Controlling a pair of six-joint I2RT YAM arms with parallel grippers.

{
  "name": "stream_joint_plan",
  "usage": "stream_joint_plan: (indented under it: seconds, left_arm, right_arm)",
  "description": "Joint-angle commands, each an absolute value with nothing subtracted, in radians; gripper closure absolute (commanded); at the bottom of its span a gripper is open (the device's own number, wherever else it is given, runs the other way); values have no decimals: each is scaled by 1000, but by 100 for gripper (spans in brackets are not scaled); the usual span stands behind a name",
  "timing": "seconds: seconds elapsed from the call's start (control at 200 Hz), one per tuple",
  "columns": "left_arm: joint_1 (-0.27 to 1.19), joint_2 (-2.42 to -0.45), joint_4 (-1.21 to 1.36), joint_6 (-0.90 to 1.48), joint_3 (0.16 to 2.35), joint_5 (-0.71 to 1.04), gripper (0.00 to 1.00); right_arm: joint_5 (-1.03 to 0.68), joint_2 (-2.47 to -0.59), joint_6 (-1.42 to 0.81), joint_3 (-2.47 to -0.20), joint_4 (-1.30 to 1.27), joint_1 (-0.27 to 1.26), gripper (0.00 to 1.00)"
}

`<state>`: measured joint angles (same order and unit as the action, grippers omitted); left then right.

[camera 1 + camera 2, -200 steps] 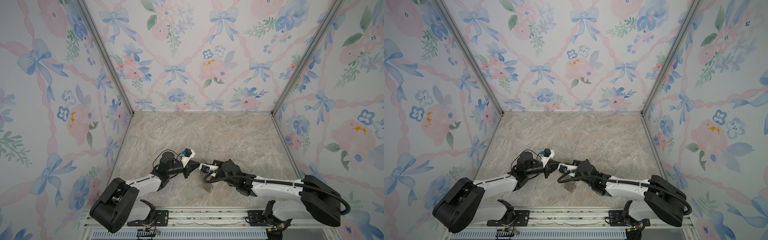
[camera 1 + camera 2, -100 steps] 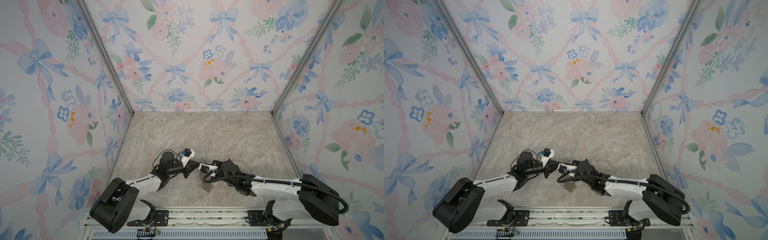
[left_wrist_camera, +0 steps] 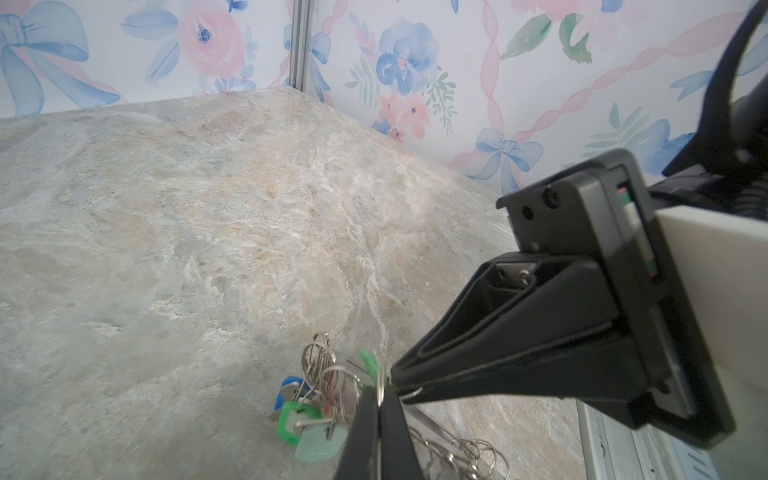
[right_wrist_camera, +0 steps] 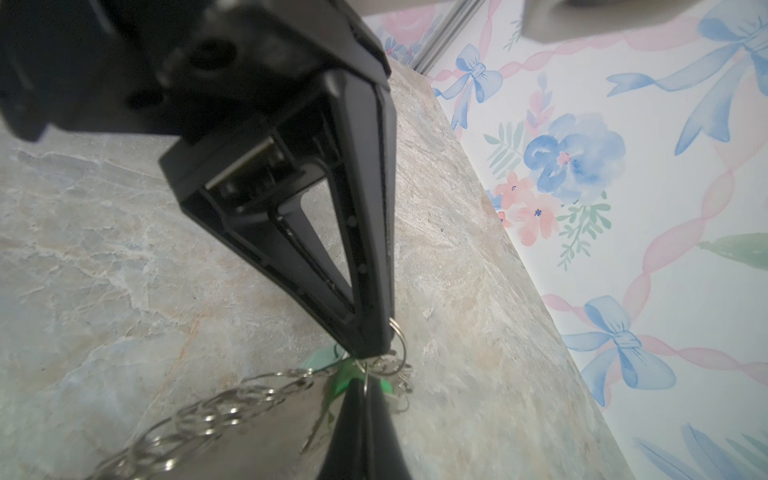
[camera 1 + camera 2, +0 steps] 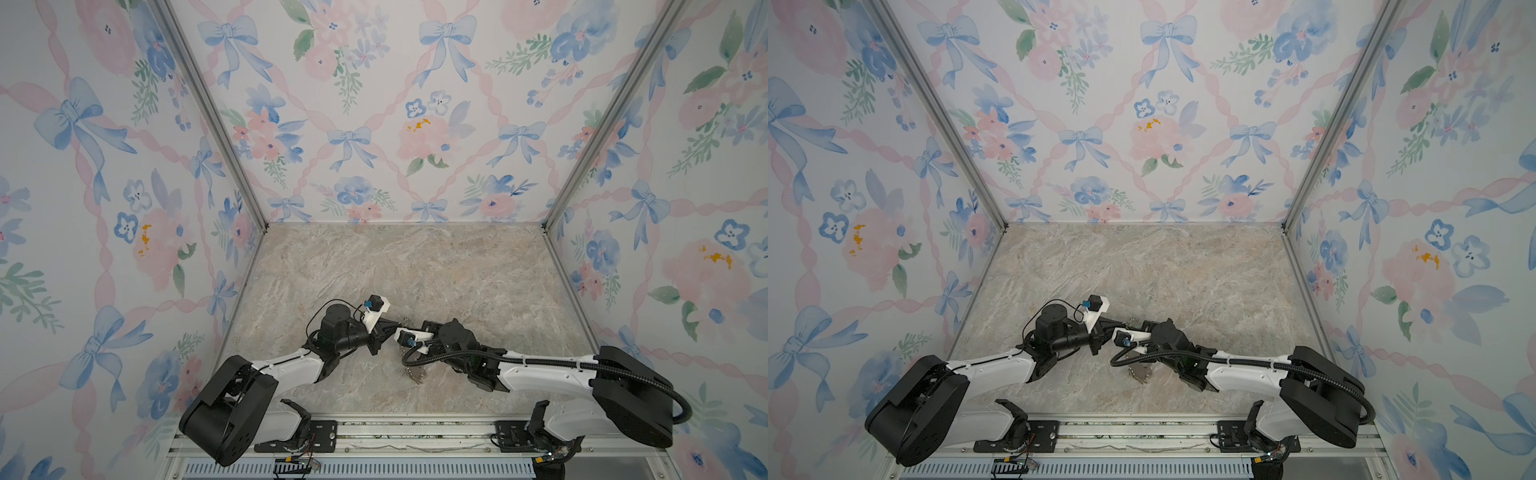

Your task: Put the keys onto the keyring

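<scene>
The keyring (image 5: 415, 374) (image 5: 1139, 376) lies at the table's front middle, a grey plate edged with silver wire rings (image 4: 216, 409) (image 3: 469, 451). Both grippers meet tip to tip above its far end. My left gripper (image 3: 379, 390) (image 5: 397, 323) is shut on a thin silver wire ring. My right gripper (image 4: 365, 388) (image 5: 1144, 326) is shut on a thin wire ring too, touching the left gripper's tip (image 4: 376, 351). A bunch of keys hangs beside the tips: a green one (image 3: 291, 419), a blue one (image 3: 291, 390), a pale green one (image 3: 320, 442). Green heads (image 4: 343, 380) show behind the right fingers.
Marble-patterned table (image 5: 415, 270) enclosed by floral walls on three sides. A metal rail (image 5: 415, 432) runs along the front edge with both arm bases on it. The right arm's black cable (image 5: 419, 357) loops over the keyring.
</scene>
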<state>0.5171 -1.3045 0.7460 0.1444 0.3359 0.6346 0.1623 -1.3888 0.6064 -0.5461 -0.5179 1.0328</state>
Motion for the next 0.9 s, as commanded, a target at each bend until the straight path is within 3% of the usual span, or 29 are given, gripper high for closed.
stream_joint_plan:
  seconds: [0.0,0.635,0.895]
  left_arm:
    - [517,-1305,847,192,339,574,100]
    - [547,-1261,955,248,282,461,100]
    - [570,-1291,1044,252,256,451,100]
  right_arm:
    - [170,-1410,608,-570,-525,1054,100]
    - [78,-1374,552,-577,-480,1039,100]
    - [54,-1366,542,-582,-457,1037,88]
